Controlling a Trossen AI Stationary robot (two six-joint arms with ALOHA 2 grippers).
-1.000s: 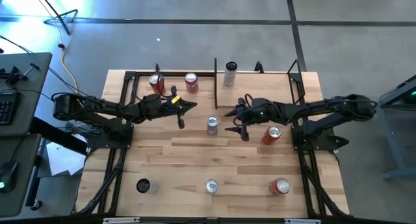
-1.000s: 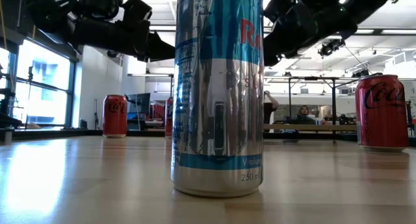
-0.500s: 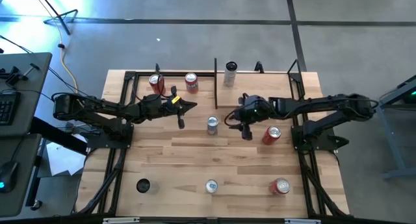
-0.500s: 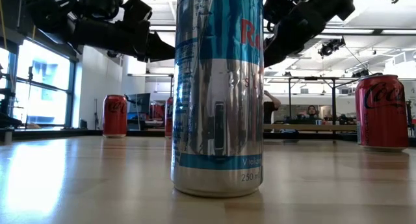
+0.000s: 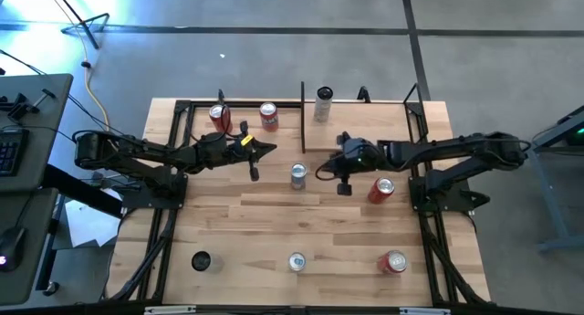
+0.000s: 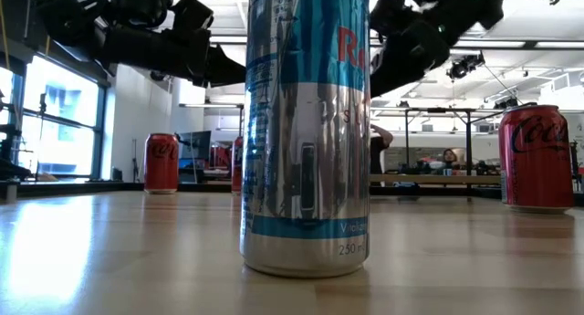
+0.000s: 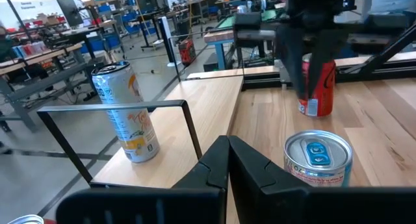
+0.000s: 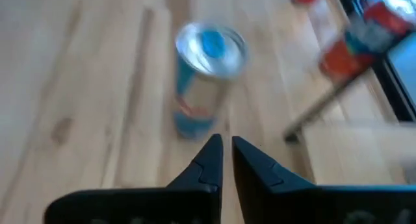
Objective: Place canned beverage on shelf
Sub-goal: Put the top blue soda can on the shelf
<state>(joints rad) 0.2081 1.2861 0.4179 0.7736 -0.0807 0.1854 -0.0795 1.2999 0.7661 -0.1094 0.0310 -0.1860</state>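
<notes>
A silver-and-blue can point(image 5: 298, 175) point(image 8: 209, 74) stands upright on the table's middle. My right gripper point(image 5: 319, 172) point(image 8: 224, 145) is shut just to its right, pointing at it and touching nothing. My left gripper point(image 5: 272, 150) point(image 7: 227, 160) is shut left of and slightly beyond the can point(image 7: 318, 158), also touching nothing. The shelf point(image 5: 383, 123) point(image 7: 195, 113), a light board with thin black posts, lies at the far middle and right. A pale can with orange print point(image 5: 323, 103) point(image 7: 127, 112) stands on its far left part.
Two red cans point(image 5: 219, 114) point(image 5: 268, 115) stand at the far left. Another red can point(image 5: 381, 189) stands under my right arm. Along the near edge stand a pale can with a black top point(image 5: 201, 260), a silver-blue can point(image 5: 297, 261) point(image 6: 306, 132) and a red can point(image 5: 394, 261) point(image 6: 537, 157).
My right gripper has shut on nothing, from wide open, beside the silver-and-blue can. That can has not moved.
</notes>
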